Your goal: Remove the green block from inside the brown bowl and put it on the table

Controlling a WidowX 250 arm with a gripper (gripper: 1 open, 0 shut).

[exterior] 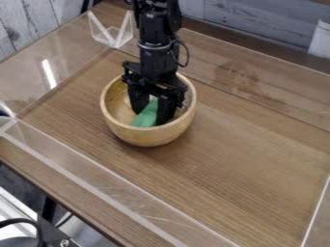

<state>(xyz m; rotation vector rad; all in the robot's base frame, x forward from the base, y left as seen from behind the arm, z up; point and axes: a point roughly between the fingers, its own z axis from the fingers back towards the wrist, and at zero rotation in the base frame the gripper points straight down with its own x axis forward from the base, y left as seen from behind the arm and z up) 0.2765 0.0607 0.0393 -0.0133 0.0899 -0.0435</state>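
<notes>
The brown bowl sits on the table, left of the middle. Inside it the green block leans against the bowl's inner wall, its lower end toward the front. My gripper reaches straight down into the bowl, with a black finger on either side of the block's upper part. The jaws are partly drawn in but a gap still shows between them and the block. The block's top end is hidden behind the fingers.
Low clear acrylic walls run around the table's edges. A bare stretch of wood-grain tabletop lies to the right of the bowl and in front of it. Grey planks show beyond the back wall.
</notes>
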